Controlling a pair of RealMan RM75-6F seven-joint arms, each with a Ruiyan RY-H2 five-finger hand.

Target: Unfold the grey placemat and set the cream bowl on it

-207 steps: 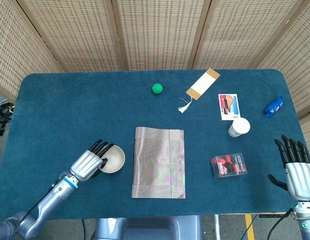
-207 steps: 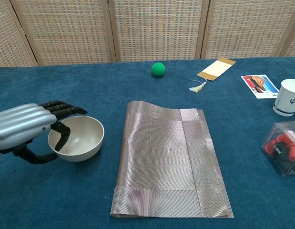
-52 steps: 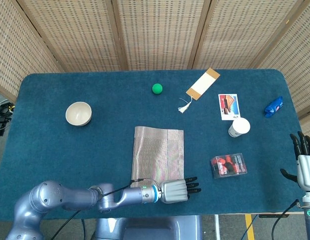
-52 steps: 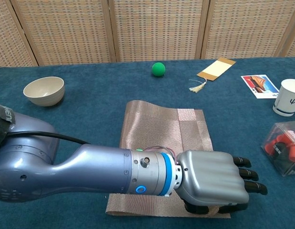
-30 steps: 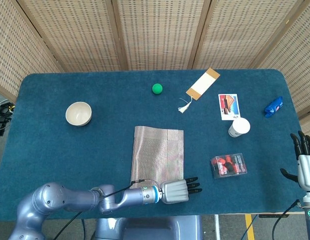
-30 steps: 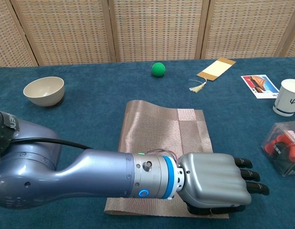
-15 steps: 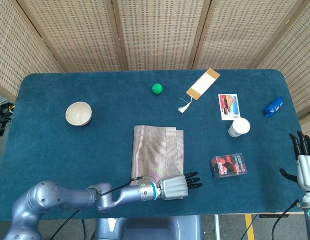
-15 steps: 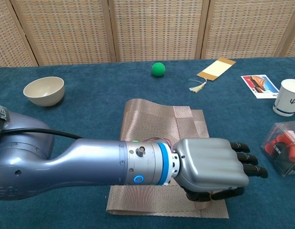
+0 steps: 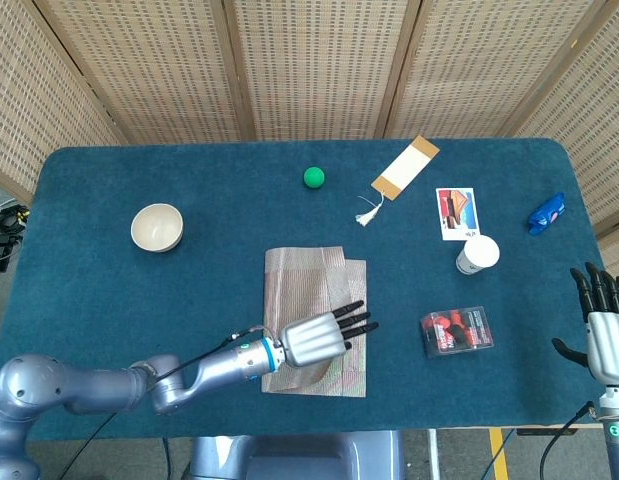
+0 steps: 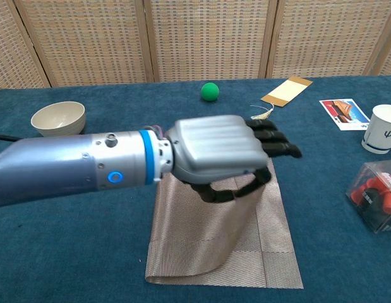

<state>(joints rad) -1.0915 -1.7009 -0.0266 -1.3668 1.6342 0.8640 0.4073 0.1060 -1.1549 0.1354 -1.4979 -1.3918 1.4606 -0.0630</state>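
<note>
The grey placemat [image 9: 307,282] lies folded at the table's front middle. My left hand [image 9: 315,339] hovers above it and pinches its top layer, which hangs as a raised flap [image 10: 242,208] from under the hand [image 10: 217,151] in the chest view. The lower layer [image 10: 274,252] stays flat on the cloth. The cream bowl [image 9: 157,227] stands upright and apart at the left, also visible in the chest view [image 10: 58,118]. My right hand [image 9: 603,326] hangs at the table's right edge, fingers spread, holding nothing.
A green ball [image 9: 314,177] and a tasselled bookmark [image 9: 405,166] lie at the back. To the right are a picture card [image 9: 457,213], a paper cup [image 9: 478,254], a clear box of red pieces [image 9: 456,331] and a blue object [image 9: 547,213].
My left hand has risen from the placemat's near right corner and moved back over it, taking the top layer up with it. The right hand has barely moved.
</note>
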